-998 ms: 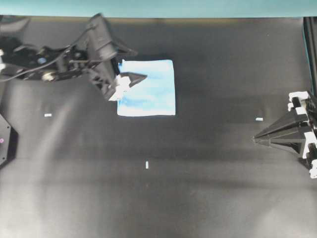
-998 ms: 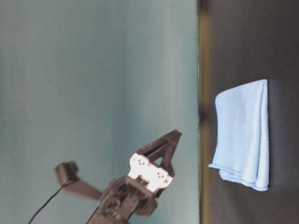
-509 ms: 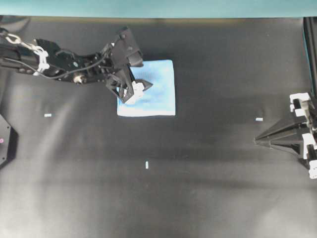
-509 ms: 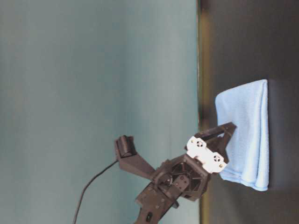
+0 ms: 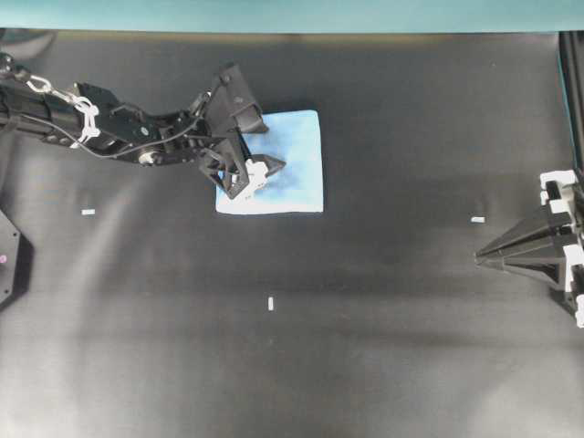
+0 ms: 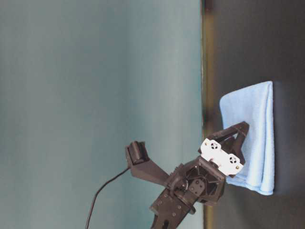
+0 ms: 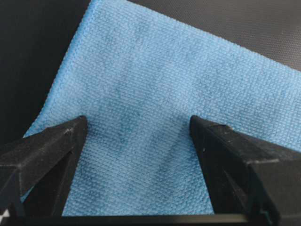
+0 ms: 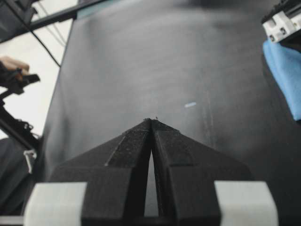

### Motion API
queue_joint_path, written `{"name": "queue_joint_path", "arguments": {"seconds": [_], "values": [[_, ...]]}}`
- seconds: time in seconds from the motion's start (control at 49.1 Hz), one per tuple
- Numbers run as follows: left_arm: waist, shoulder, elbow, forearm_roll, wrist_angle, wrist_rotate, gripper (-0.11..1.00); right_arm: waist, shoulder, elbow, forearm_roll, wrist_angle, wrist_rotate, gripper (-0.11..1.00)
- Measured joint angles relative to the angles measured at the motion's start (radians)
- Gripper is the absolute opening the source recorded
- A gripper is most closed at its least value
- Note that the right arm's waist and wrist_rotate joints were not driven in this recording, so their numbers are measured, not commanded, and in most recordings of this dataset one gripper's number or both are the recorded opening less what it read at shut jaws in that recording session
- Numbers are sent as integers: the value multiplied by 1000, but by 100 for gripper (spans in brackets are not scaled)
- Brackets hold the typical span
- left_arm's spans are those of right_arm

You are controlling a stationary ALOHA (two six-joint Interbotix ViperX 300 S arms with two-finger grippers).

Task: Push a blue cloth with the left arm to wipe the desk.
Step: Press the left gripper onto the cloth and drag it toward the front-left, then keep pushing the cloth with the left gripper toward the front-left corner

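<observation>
The blue cloth (image 5: pixel 294 155) lies flat and folded on the black desk (image 5: pixel 365 347), towards the back. It also shows in the table-level view (image 6: pixel 252 114) and the left wrist view (image 7: pixel 164 89). My left gripper (image 5: pixel 265 173) is open over the cloth's left front part, pointing down at it. In the left wrist view (image 7: pixel 138 125) its two black fingers stand wide apart with bare cloth between them, tips at the fabric. My right gripper (image 5: pixel 480 260) is shut and empty at the desk's right edge, tips together (image 8: pixel 151 120).
Small white tape marks lie on the desk (image 5: pixel 271 303) (image 5: pixel 88 212) (image 5: pixel 477 219). A teal edge strip (image 5: pixel 292 14) runs along the back. A dark frame post (image 5: pixel 570 91) stands at the right rear.
My left gripper has swung right and come down from the cloth's left edge onto its left front part. The cloth has not shifted. The right gripper has drifted slightly right.
</observation>
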Motion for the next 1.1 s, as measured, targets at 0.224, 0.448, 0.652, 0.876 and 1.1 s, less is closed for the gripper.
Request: {"name": "queue_joint_path", "arguments": {"seconds": [0.224,0.448,0.652,0.876,1.1], "values": [[-37,-29,63,0,-12,2,85,0,-12,-2,-2,14,-2,0],[-120,-84,144,0,-14,0,85,0,-51,0,-2,18,-2,0],[-222,-144,230,0,-14,-32,85,0,-75,6,-2,52,-2,0],[-308,-183,304,-2,-17,-44,85,-2,-95,6,-2,132,-2,0],[-411,-195,328,0,-17,-44,85,-2,-100,8,0,127,-2,0]]}}
